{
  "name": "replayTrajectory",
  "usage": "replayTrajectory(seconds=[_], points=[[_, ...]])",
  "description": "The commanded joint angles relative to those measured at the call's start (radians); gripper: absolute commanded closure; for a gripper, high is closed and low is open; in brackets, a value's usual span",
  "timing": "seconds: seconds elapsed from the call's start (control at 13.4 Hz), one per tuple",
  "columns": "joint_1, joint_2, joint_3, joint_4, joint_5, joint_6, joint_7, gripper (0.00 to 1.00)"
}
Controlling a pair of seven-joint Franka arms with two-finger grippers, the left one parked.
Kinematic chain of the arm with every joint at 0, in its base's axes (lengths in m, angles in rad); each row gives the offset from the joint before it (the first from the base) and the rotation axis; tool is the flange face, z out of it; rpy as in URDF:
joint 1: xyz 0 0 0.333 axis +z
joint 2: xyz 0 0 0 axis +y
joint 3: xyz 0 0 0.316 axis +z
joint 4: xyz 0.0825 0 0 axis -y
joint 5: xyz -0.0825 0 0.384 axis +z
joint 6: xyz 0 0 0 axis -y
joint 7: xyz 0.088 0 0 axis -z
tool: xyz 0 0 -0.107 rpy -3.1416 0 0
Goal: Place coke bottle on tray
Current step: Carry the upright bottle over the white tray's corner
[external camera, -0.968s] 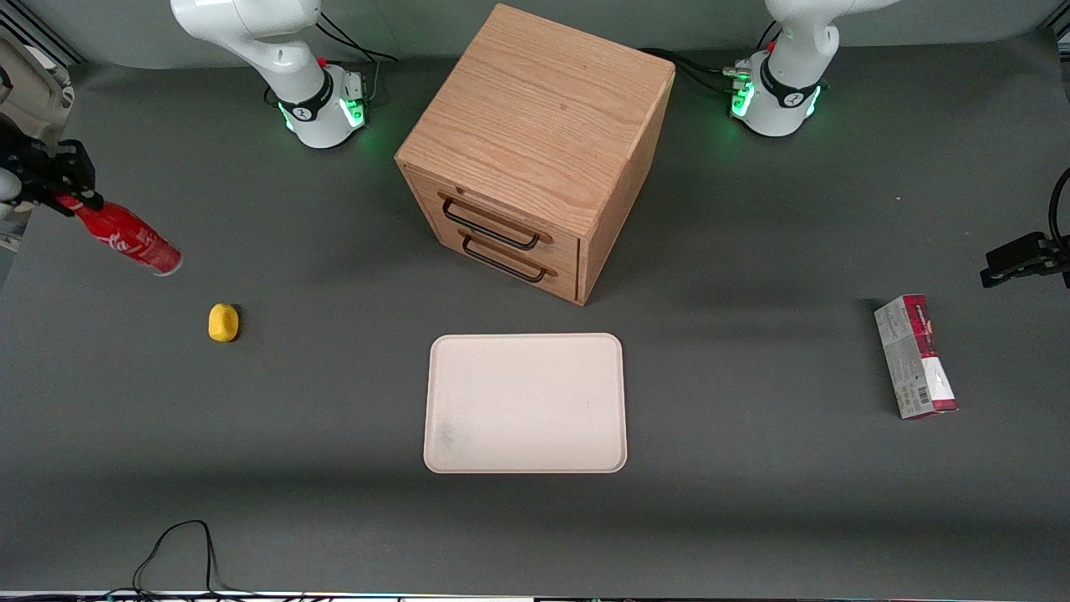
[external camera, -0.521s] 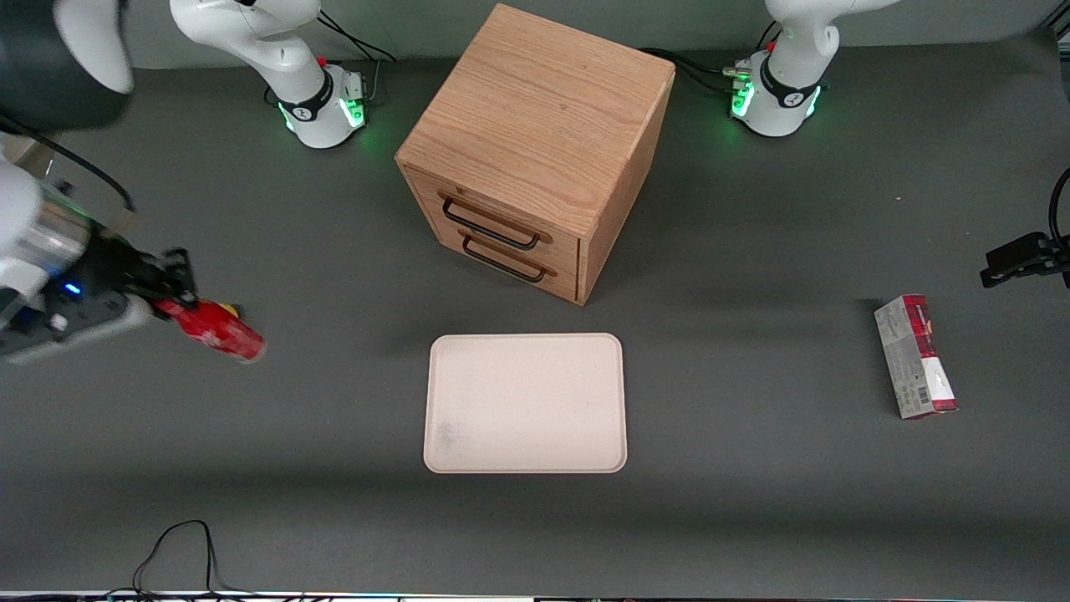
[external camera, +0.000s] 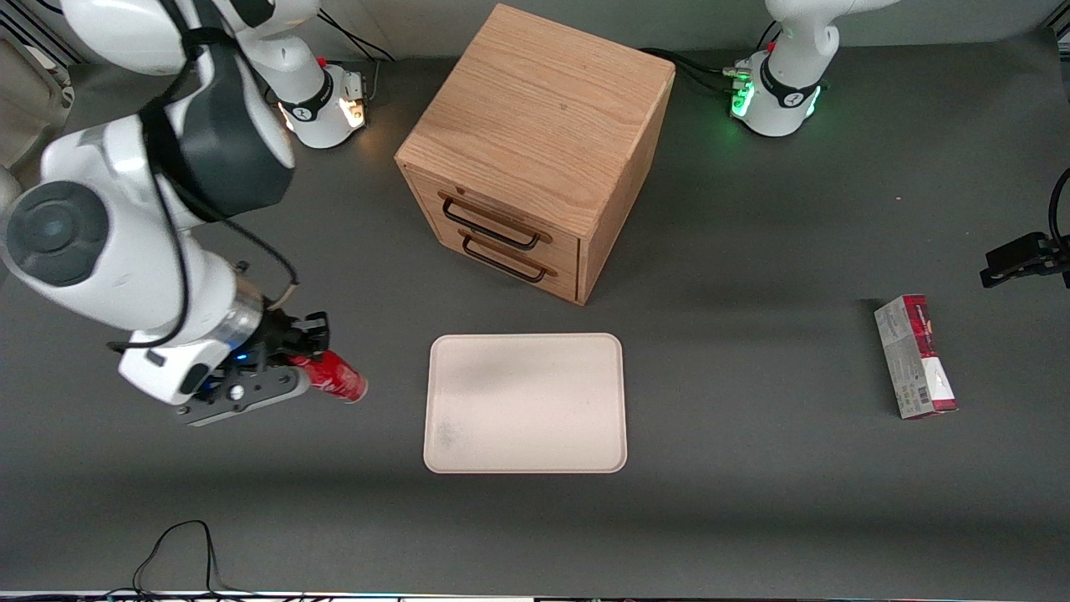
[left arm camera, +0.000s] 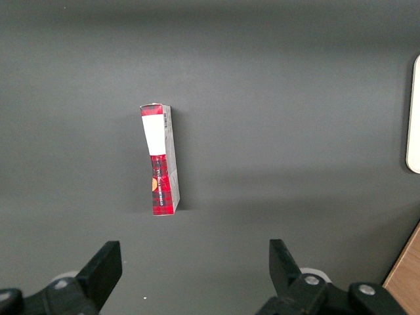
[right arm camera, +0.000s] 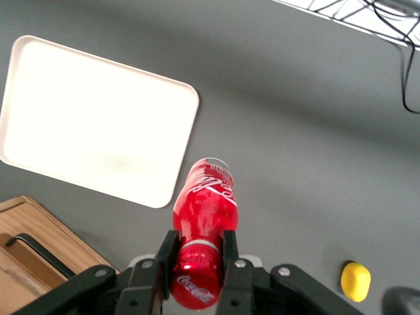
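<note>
My right gripper point(external camera: 303, 361) point(right arm camera: 199, 248) is shut on the cap end of the red coke bottle point(external camera: 336, 379) point(right arm camera: 205, 210), which it carries above the dark table. The bottle hangs nearly upright with its base pointing down at the table. Bottle and gripper hang beside the pale cream-pink tray, a short gap off its rim, toward the working arm's end of the table. Nothing lies on the tray.
A wooden two-drawer cabinet point(external camera: 535, 150) point(right arm camera: 26, 256) stands farther from the front camera than the tray. A small yellow object point(right arm camera: 356, 281) lies on the table near the gripper. A red-and-grey carton point(external camera: 915, 356) point(left arm camera: 160, 159) lies toward the parked arm's end. A black cable point(external camera: 180, 552) loops at the near table edge.
The right arm has swung in from the table's end toward the tray, carrying the coke bottle nearer the front camera and past the yellow object, which the arm now hides in the front view.
</note>
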Motion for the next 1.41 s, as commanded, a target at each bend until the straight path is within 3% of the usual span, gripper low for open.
replayTrajectory(seconds=[0.0, 0.22, 1.34], points=[[0.069, 0.034, 0.003, 0.061, -0.029, 0.012, 0.137, 1.0], [0.106, 0.05, 0.009, 0.061, -0.027, 0.046, 0.204, 1.0], [0.091, 0.303, 0.048, 0.049, -0.016, 0.25, 0.193, 1.0]])
